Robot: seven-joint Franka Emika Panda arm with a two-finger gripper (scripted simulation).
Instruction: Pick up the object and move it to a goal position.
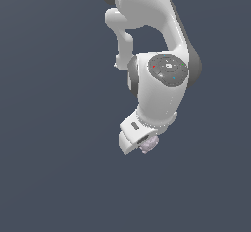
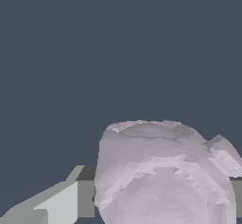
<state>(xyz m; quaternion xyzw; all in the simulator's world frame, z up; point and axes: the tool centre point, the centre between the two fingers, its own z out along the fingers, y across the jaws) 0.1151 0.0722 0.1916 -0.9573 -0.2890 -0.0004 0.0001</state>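
Observation:
The object (image 1: 149, 144) is a bumpy pale pinkish-lavender lump that peeks out from under the white hand in the exterior view. My gripper (image 1: 143, 143) is directly over it, and the hand hides most of it there. In the wrist view the object (image 2: 160, 171) looms large and fills the gap between the two fingers. One grey fingertip (image 2: 85, 194) touches its side, and the other fingertip (image 2: 237, 197) shows only at the picture's edge. The gripper (image 2: 163, 206) is shut on the object.
The white arm (image 1: 157, 40) reaches in from the top of the exterior view. Around it lies only a plain dark blue-grey surface (image 1: 49, 128), with no other objects or edges in view.

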